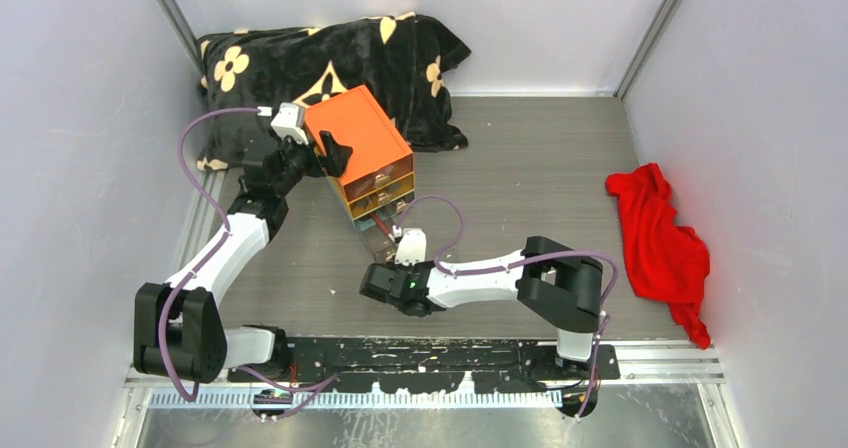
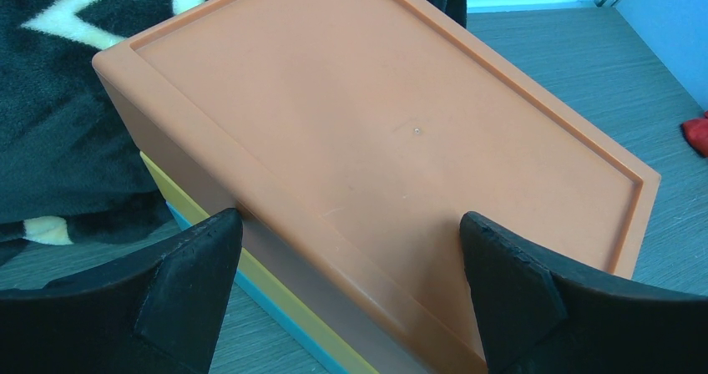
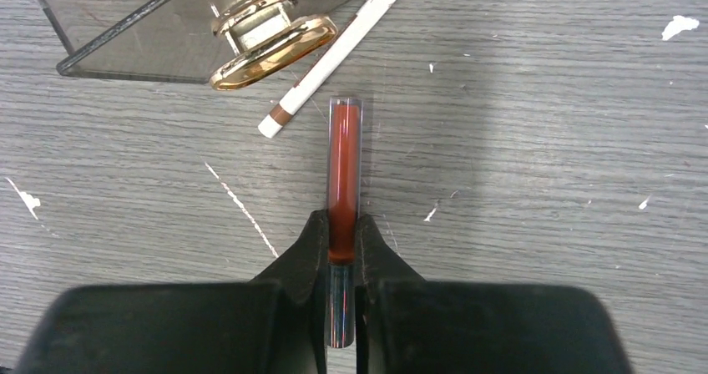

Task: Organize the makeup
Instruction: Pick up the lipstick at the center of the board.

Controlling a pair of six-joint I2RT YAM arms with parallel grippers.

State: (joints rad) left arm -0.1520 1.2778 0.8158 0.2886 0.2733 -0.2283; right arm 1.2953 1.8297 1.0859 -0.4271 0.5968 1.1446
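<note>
In the right wrist view a slim clear tube of red makeup (image 3: 344, 157) with a dark shiny cap lies lengthwise on the grey table. My right gripper (image 3: 342, 228) is shut on it near the cap end. A thin white pencil (image 3: 342, 44) lies slanted just beyond the tube's tip, beside a pulled-out clear drawer (image 3: 125, 15) with a gold knob (image 3: 267, 40). From above, the right gripper (image 1: 385, 286) sits low in front of that drawer (image 1: 380, 233). My left gripper (image 2: 351, 257) is open, its fingers straddling the near top edge of the orange box (image 2: 376, 123).
The orange box (image 1: 355, 138) stands at the back left, leaning against a black flowered blanket (image 1: 330, 58). A red cloth (image 1: 660, 238) lies crumpled at the right wall. White walls close in the table on three sides.
</note>
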